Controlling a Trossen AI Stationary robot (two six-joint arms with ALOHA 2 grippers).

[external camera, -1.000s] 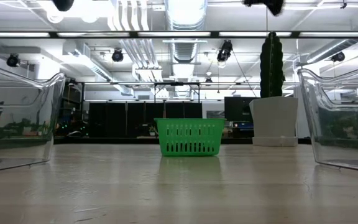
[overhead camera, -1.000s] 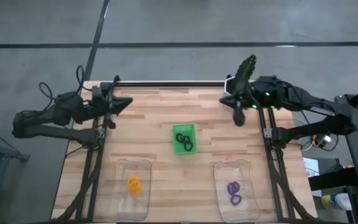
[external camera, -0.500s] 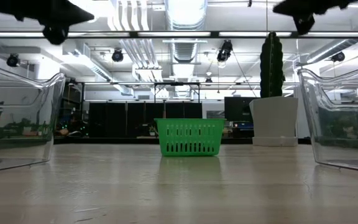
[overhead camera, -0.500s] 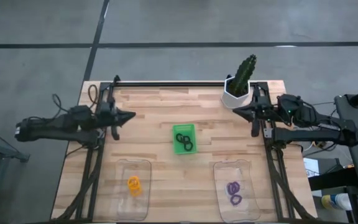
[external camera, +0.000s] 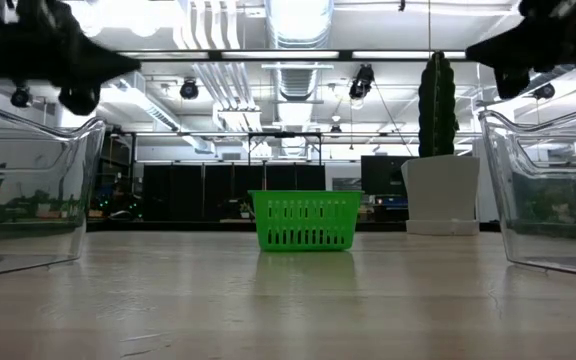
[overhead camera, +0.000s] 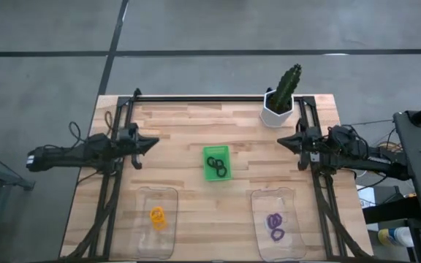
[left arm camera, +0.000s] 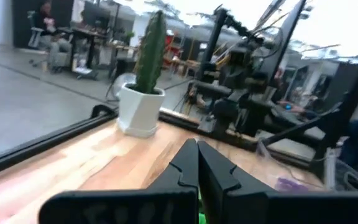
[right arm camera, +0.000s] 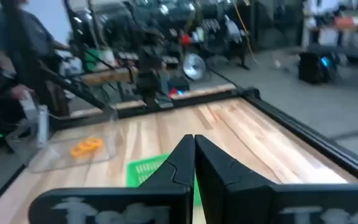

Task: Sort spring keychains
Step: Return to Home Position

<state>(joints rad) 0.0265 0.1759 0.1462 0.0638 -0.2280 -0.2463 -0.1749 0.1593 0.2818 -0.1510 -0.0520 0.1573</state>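
Black spring keychains lie in the small green tray at the table's middle. Orange keychains lie in the clear container near the left front; purple keychains lie in the clear container near the right front. My left gripper hovers shut over the table's left side, pointing toward the tray; its fingers meet. My right gripper hovers shut over the right side, near the cactus pot, pointing toward the tray; its fingers meet. Neither touches anything.
A potted cactus in a white pot stands at the far right of the table, close to my right arm. Two clear containers sit along the near edge. Bare wood lies between both grippers and the tray. A person shows beyond the table in the right wrist view.
Both arms have come down: the left gripper moved toward the near edge and sank, the right gripper swung away from the cactus toward the table's right edge and dropped lower. The keychains and containers have stayed where they were.
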